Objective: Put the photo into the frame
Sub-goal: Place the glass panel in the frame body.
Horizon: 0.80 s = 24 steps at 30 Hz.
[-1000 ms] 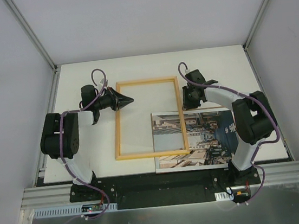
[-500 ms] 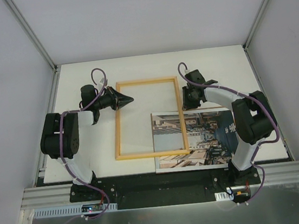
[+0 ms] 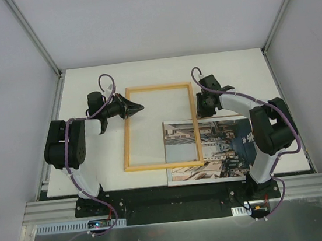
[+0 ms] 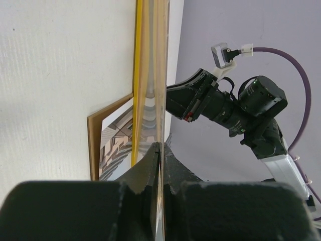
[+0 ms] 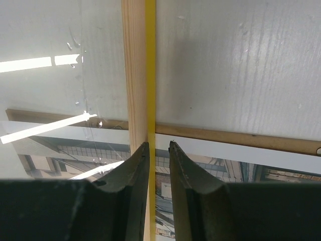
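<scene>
left claw (image 4: 159,145) pinched shut on the left side of the frame (image 3: 127,142), right claw (image 5: 159,146) slightly parted at its right rail – grip unclear, photo (image 3: 217,149) flat just in front of that claw, tucked under the rail

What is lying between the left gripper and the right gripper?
The frame spans from left gripper to right gripper; the top view shows it.

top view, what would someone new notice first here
The frame stands out, lying wood-coloured side up in the middle of the white table, with a gripper at each long side. The right gripper is at its right rail, and the left gripper, shut, points in over its left rail. Next comes the photo of city buildings, face up at the near right, its left part under the frame's near right corner.
</scene>
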Motion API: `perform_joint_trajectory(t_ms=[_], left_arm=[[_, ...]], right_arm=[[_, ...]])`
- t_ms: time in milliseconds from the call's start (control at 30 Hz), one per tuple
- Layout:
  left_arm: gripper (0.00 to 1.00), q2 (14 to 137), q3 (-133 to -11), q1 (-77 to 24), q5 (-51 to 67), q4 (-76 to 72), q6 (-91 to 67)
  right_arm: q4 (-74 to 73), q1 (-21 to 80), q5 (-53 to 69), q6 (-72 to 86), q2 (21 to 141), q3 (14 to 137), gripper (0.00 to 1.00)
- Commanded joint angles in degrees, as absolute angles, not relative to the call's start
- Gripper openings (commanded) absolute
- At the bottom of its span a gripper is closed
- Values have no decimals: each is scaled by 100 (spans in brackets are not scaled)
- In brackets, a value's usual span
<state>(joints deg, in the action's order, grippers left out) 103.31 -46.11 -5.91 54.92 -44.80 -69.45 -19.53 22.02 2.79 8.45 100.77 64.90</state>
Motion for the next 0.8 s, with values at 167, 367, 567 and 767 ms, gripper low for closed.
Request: perform_joint_trajectory(t_ms=[167,367,567,767], left_arm=[[0,10275,-4632,-545,5528,-4975,-6882],[0,10257,-4597,-536,5555,-5080,-6908],[0,10239,-4579,-527,5572,-5185,-6961],[0,10239,-4562,-510,5572,-5212,-6978]], right_arm=[[-2074,2259,141,765,10116,6750,25],[-2092,2259,105,747,10108,6759,25],[-2101,2259,70,738,10099,6759,25],[-2109,2259,53,738,10064,6750,25]])
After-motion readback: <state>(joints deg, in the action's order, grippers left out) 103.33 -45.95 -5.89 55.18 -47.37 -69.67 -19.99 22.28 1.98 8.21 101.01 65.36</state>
